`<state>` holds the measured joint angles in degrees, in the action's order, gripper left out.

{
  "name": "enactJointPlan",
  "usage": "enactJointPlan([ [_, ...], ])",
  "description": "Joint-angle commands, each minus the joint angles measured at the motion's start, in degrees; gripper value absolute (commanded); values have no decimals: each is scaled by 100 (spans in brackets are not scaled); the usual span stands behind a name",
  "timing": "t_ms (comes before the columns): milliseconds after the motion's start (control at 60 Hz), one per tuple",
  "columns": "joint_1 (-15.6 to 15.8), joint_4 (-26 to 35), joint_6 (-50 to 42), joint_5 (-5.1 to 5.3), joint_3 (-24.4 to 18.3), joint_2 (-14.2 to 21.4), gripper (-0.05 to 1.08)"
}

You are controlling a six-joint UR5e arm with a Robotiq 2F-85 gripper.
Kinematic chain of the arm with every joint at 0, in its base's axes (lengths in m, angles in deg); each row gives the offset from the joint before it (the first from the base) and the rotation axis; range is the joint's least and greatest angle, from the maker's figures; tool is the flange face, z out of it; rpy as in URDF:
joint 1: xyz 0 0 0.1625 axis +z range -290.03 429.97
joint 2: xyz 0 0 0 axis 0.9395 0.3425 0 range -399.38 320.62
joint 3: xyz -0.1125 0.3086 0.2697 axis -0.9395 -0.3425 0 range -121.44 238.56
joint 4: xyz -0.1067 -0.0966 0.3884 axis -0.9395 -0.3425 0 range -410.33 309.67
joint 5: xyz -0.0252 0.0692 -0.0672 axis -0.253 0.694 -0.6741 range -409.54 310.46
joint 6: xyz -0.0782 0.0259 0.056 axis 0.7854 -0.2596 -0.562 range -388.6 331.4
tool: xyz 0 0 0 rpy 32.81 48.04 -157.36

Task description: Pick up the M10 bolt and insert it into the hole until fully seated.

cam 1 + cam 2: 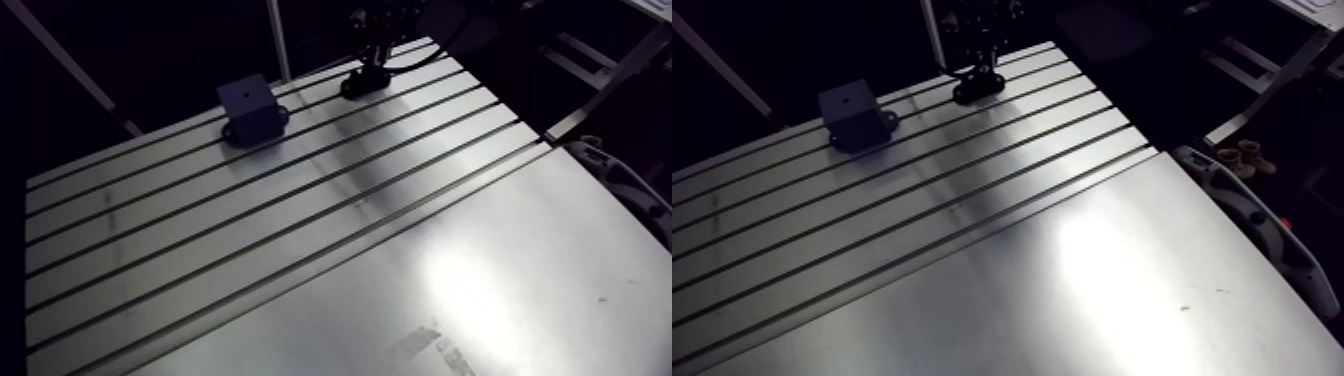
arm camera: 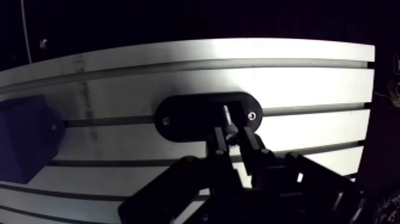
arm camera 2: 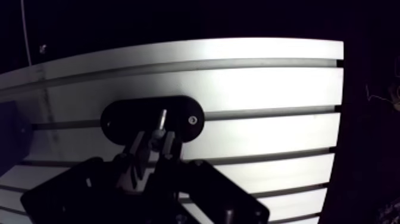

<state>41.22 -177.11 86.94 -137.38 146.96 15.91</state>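
The pincer (image 2: 235, 136) was nearly closed, its two fingers clamped on the M10 bolt (image 2: 227, 117). The bolt appeared as a slender, bright silver shank projecting from between the fingertips, with its head end gripped between them. The shank tip was positioned over the middle of a black oval plate (image 2: 190, 116), between two small screws in the plate. Contact between tip and plate could not be determined. The plate lay flat on the slotted worktop (image 1: 400, 250), close to its far edge. A dark blue block (image 1: 250, 105) with a small hole in its top face sat beside the plate along the same edge, clear of it.
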Motion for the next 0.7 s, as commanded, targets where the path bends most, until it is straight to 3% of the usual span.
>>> enactJointPlan([
  [17, -8, 0, 0, 0, -2, 3, 82],
  [500, -8, -62, 0, 9, -28, 64, 99],
  [700, -8, -62, 0, 94, -38, 107, 102],
])
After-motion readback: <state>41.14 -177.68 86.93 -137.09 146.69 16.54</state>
